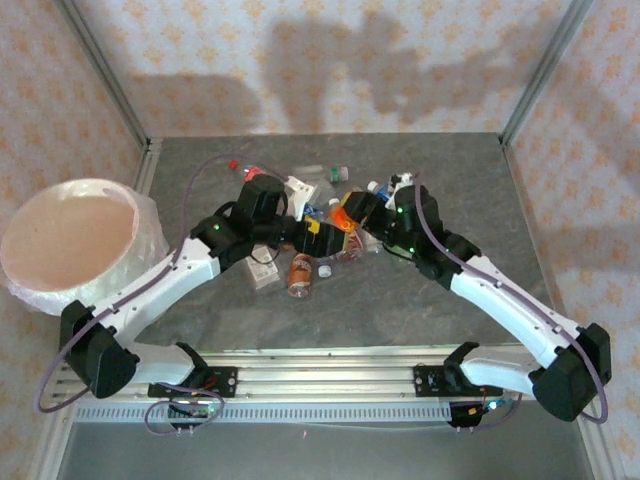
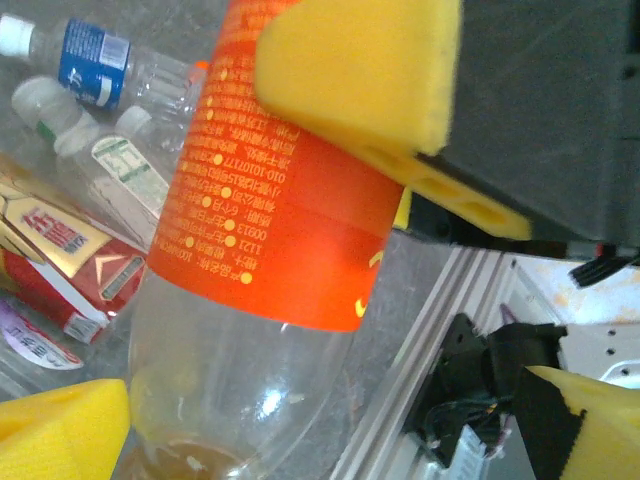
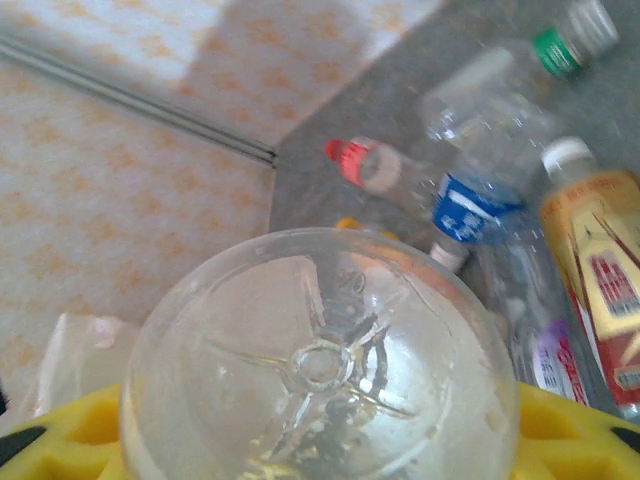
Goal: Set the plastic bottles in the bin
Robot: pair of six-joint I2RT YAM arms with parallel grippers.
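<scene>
An orange-labelled clear bottle (image 2: 285, 200) hangs over the bottle pile mid-table, with brownish dregs in its base. My right gripper (image 3: 320, 450) is shut on it; its round base (image 3: 320, 365) faces the right wrist camera between the yellow pads. One of those right pads (image 2: 360, 70) presses on the label in the left wrist view. My left gripper (image 2: 325, 440) is open, and the bottle's lower body sits between its yellow fingers (image 2: 60, 430). From above, both grippers meet at the orange bottle (image 1: 347, 210). The bin (image 1: 30, 215) stands at the far left with its pinkish inside showing.
Several loose bottles lie under the grippers: a blue-labelled one (image 3: 465, 205), a red-capped one (image 3: 350, 160), a green-capped one (image 3: 550, 45), a red-and-gold one (image 3: 600, 260) and a brownish one (image 1: 300, 272). The aluminium rail (image 1: 320, 378) runs along the near edge.
</scene>
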